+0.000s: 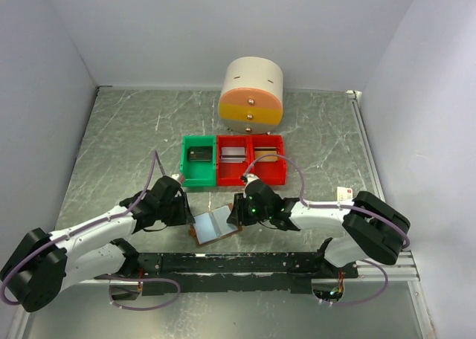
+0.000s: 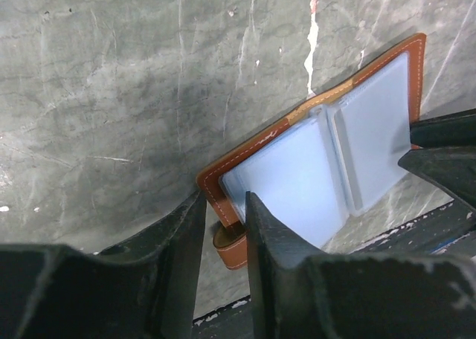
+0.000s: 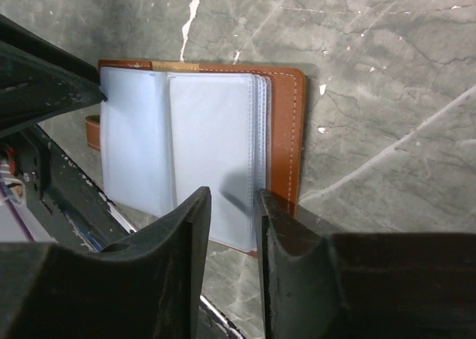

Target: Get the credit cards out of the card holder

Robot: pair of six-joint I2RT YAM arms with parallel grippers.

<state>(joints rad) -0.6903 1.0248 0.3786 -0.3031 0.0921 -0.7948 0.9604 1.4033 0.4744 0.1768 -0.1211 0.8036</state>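
Finding the card holder (image 1: 216,226) lying open, inner side up, on the table (image 1: 134,131), near the front edge just beyond the black rail (image 1: 230,263), between the two arm ends and apart from the green bin (image 1: 184,160) and red bins (image 1: 250,181).

Noting the left fingers (image 2: 178,257) set narrowly apart over the holder's left brown corner, beside the strap tab (image 2: 230,250). Cannot tell whether pinching the leather or merely straddling it.

Noting the right fingers (image 3: 178,250) likewise narrowly apart at the near edge of the clear sleeves (image 3: 212,146) on the right half. Contact with a sleeve edge possible; grip not confirmable.

No credit cards distinguishable inside the pale sleeves from either wrist view; filled pockets not identifiable.

Handling assessment:
- **Holder:** judged light, thin and pliable, liable to slide on the smooth table and to fold at the spine under a one-sided pull.
- **Sleeves:** judged soft, glossy and slippery, several stacked, with a risk of taking more than one layer.
- **Cards:** judged stiff, thin and smooth, best taken by an exposed edge at a pocket mouth, with the opposite fingers pinning the brown border (image 3: 286,131) flat.
- **Caution:** advising against gripping sleeve film alone, as likely to drag the whole holder.
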